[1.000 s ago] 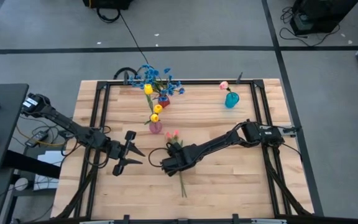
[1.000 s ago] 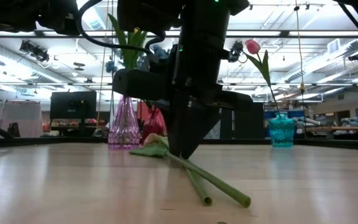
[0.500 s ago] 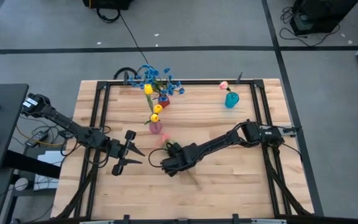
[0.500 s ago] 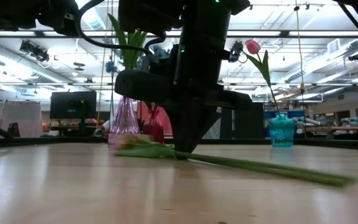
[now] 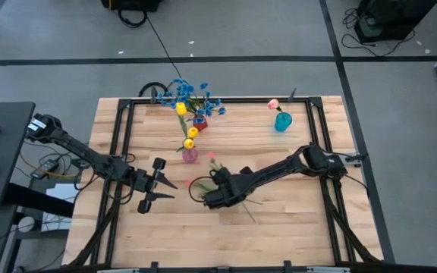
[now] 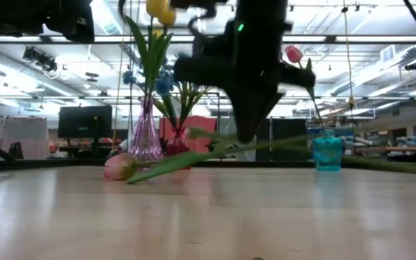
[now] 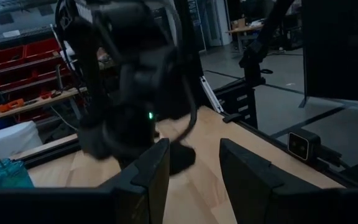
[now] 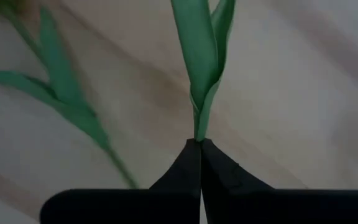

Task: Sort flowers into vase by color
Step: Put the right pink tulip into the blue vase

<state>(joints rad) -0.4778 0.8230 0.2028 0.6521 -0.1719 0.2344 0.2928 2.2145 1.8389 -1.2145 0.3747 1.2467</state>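
My right gripper (image 5: 212, 196) is over the table's middle, shut on a pink tulip's green stem (image 8: 197, 127); its bud (image 5: 211, 156) points toward the pink vase. A second pink tulip lies beside it, with its bud (image 6: 120, 166) resting on the wood left of the gripper (image 6: 245, 136) and its leaves (image 8: 61, 93) showing in the right wrist view. My left gripper (image 5: 160, 194) waits open and empty at the table's left (image 7: 194, 171). At the far side stand the pink vase (image 5: 190, 154) with yellow tulips, the red vase (image 5: 199, 123) with blue sprays and the teal vase (image 5: 282, 121) with one pink tulip. My right gripper pinches the tulip's thin stem (image 8: 197, 132) between its two fingers, just below where the leaves wrap it. The fingers come from above and lie across the stem. In the low view the stem (image 6: 295, 146) runs roughly level above the table, its near end (image 5: 250, 218) sticking out toward the near right.
The pink and red vases stand close together along the far side, the teal vase well apart to the right, the pink vase (image 6: 144, 137) nearest the held flower. A black frame rail (image 5: 127, 144) runs around the tabletop. Bare wood (image 5: 294, 220) lies toward the near edge and right.
My right gripper has risen and shifted a little right, carrying one tulip off the table; its stem has swung from pointing at the near edge to slanting near-right. The second tulip, lying alongside it before, has been dragged apart and now lies to the left.
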